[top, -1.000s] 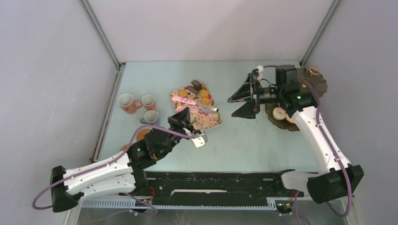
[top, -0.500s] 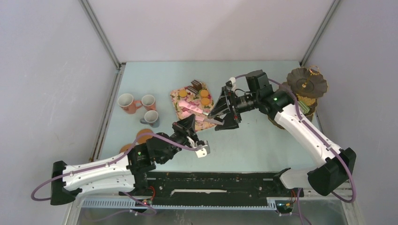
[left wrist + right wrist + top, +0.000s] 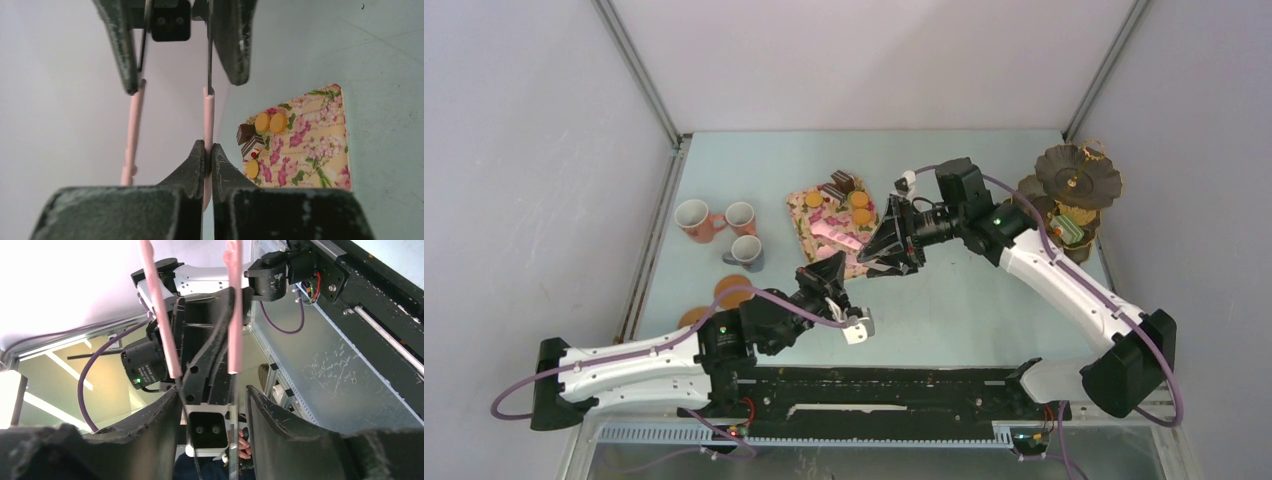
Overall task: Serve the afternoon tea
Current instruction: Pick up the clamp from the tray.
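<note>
My left gripper [image 3: 832, 268] is shut on one arm of the pink tongs [image 3: 840, 229] and holds them over the floral tray [image 3: 804, 225]. In the left wrist view its fingertips [image 3: 208, 150] pinch the right pink arm [image 3: 208, 112]; the other arm [image 3: 132, 135] hangs free. My right gripper [image 3: 876, 246] is open, its fingers straddling the tongs' far metal ends [image 3: 212, 392]. Biscuits [image 3: 270, 122] and cake slices [image 3: 248, 140] lie on the tray. Three mugs [image 3: 692, 216] stand at the left by two coasters [image 3: 733, 292]. The dark tiered stand [image 3: 1078, 178] is at the far right.
The tray [image 3: 320, 145] sits mid-table behind both grippers. A green treat [image 3: 1069, 231] rests on a lower tier of the stand. The black rail [image 3: 874, 390] runs along the near edge. Side walls stand close to the mugs and the stand.
My right arm has swung left from the stand to the tongs and now straddles their ends. My left arm has moved slightly nearer and right, still holding the tongs.
</note>
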Robot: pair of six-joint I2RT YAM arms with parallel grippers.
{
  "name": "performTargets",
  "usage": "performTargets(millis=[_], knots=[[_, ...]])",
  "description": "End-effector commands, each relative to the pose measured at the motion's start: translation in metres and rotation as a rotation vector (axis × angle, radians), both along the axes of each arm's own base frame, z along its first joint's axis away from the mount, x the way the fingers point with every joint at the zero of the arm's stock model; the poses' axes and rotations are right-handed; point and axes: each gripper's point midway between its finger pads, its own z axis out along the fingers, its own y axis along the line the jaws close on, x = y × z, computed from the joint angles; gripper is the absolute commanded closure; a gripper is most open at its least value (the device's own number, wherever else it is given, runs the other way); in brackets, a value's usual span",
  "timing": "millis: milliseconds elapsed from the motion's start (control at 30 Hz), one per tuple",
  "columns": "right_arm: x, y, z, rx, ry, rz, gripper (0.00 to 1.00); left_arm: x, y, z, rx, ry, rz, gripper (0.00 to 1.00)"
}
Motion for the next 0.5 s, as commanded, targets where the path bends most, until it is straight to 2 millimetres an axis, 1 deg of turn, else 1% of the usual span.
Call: performTargets(millis=[0,33,233,367,467], knots=[[-0.003,0.000,0.007,0.060,-0.009,-0.038,0.49,-0.001,0.001,0.013,-0.096,0.003,0.026,0.95],[-0.004,0.000,0.005,0.064,-0.003,-0.043,0.49,-0.001,0.000,0.013,-0.099,0.002,0.024,0.93],[-0.005,-0.001,0.013,0.086,-0.015,-0.066,0.53,-0.001,-0.004,0.012,-0.104,0.001,0.025,0.88],[-0.004,0.000,0.019,0.099,-0.013,-0.078,0.57,0.000,-0.005,0.008,-0.105,0.002,0.034,0.81],[-0.005,-0.001,0.023,0.102,0.007,-0.087,0.57,0.001,-0.004,0.004,-0.109,0.001,0.042,0.80]])
